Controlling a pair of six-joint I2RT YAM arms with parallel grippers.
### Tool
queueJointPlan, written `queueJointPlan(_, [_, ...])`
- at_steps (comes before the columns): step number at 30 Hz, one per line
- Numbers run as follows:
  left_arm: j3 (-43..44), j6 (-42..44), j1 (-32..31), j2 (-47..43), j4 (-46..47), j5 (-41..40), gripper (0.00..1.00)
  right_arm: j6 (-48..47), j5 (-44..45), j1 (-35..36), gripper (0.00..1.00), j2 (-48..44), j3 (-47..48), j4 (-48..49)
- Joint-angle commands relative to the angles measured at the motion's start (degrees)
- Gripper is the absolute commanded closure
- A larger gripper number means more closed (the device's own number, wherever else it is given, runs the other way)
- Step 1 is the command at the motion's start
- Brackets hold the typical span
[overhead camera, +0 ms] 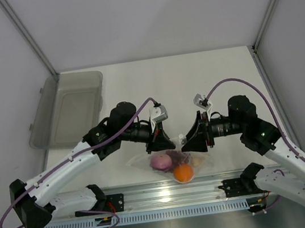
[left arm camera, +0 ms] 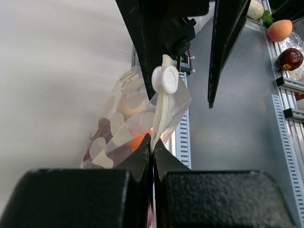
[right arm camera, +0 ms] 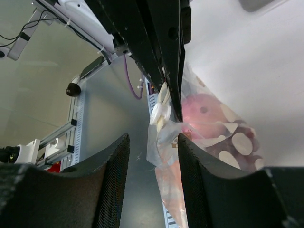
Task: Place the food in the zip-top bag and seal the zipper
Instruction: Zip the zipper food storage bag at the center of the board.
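Seen from above, the left gripper (overhead camera: 170,144) and right gripper (overhead camera: 185,143) meet tip to tip at the near middle of the white table (overhead camera: 193,79), hiding the mouth of the zip-top bag (overhead camera: 142,161). Just below them, at 6 o'clock, its crinkly clear film shows a purple-red onion (overhead camera: 161,162), a round orange (overhead camera: 183,173) and a dark clump that looks like the berries (overhead camera: 176,155); the garlic cannot be made out. A grey translucent tub (overhead camera: 68,109) lies well apart at 10 o'clock. From the left wrist, the left gripper is pinched tight on the zipper (left arm camera: 159,118), a whitish strip running up towards 12 o'clock to a round white slider (left arm camera: 165,78) that lies against one right finger. A dark scribble (left arm camera: 127,78) on the film is illegible. At 2 o'clock, partly cut off, sit a peach-coloured fruit (left arm camera: 280,29) and a glossy dark red fruit (left arm camera: 289,58). From the right wrist, the right gripper's grainy black jaws stand apart on either side of the strip and slider, gripping nothing. The onion shows pink through the film at 3 o'clock.
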Motion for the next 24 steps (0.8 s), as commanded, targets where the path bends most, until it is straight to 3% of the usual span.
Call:
queueJointPlan(1, [4.59,-2.47,0.47,0.94,1.63,0.92,0.99,2.49,-0.83,0.71,0.53,-1.44,-1.99,5.17])
queueJointPlan(8, [5.3,-4.41,0.47,2.09,2.24,2.85,1.0,5.73,1.55,0.89,0.57,-2.33,-7.18,13.51])
queueJointPlan(18, [4.17,-4.67,0.55,1.56,2.59,4.43,0.99,7.94,3.13,0.89,0.73,-1.62,-11.75,23.88])
queueJointPlan(21, [3.64,-4.67,0.73,1.56,2.77,5.13,0.99,7.77,3.48,0.98,0.9,-1.71,-11.31,23.81])
queueJointPlan(22, [3.46,-4.58,0.82,1.65,2.77,5.14,0.99,7.51,4.0,0.98,1.0,-1.8,-10.96,23.28])
queueJointPlan(24, [3.29,-4.41,0.99,1.65,2.5,4.96,0.99,6.63,4.53,0.98,1.0,-2.23,-10.17,21.36])
